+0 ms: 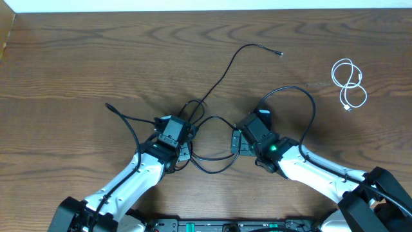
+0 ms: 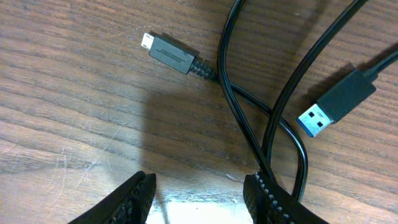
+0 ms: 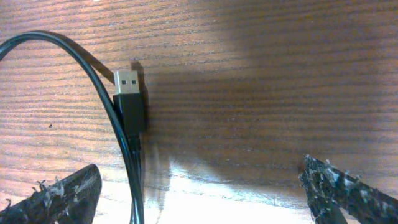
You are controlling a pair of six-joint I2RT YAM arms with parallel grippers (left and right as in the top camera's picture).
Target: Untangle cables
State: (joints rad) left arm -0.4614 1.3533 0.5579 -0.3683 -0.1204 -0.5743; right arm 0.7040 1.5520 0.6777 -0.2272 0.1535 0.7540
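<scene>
With left pincer released and right pincer spread wide, grip one black cable beside the crossing, draw slowly toward left edge of desk, minding plugs.

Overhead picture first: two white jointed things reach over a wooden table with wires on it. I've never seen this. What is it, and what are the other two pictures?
Those are two robot arms, each ending in a two-fingered pincer. The overhead camera looks down on the table. The other two cameras ride on the wrists and look past each pincer's fingers. Tangled black cables lie between the arms, and a coiled white cable lies apart at the right. The left pincer is open above a small plug and a blue-tipped plug. The right pincer is open above a silver-tipped plug. Neither seems to hold anything.
</scene>
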